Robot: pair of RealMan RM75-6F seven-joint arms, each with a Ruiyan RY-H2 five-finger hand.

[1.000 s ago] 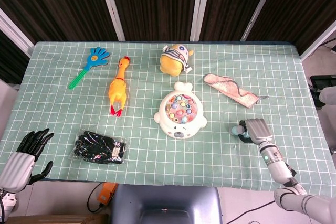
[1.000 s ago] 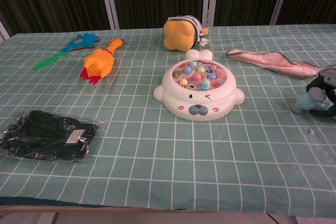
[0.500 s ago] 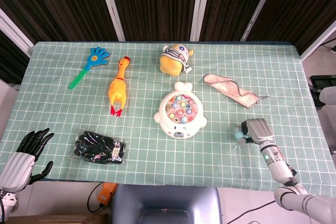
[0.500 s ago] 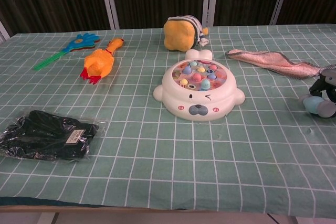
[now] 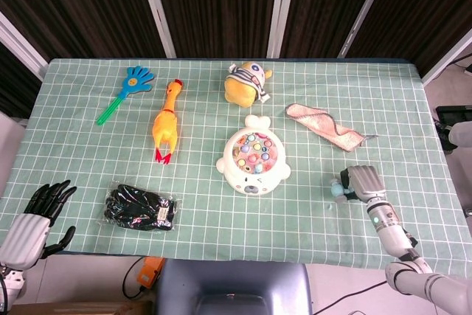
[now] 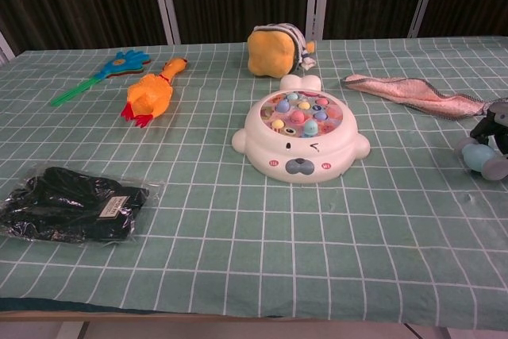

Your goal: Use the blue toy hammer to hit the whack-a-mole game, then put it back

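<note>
The white whack-a-mole game (image 5: 254,160) (image 6: 300,136) sits mid-table with coloured moles on top. The blue toy hammer (image 5: 338,190) (image 6: 479,156) lies low at the table's right side, about a hand's width right of the game. My right hand (image 5: 363,182) (image 6: 494,123) is over its handle with fingers curled around it; only the hammer's pale blue head shows past the fingers. My left hand (image 5: 33,219) hangs off the table's near left corner, fingers spread and holding nothing; the chest view does not show it.
A pink cloth (image 5: 324,125) lies behind the right hand. A yellow plush (image 5: 247,82) stands behind the game. A rubber chicken (image 5: 167,119) and a blue hand clapper (image 5: 125,92) lie at the far left. Bagged black gloves (image 5: 140,208) sit near the front left.
The right hand has shifted slightly right and toward the near edge with the hammer, and the hammer head has turned. The left hand has not moved.
</note>
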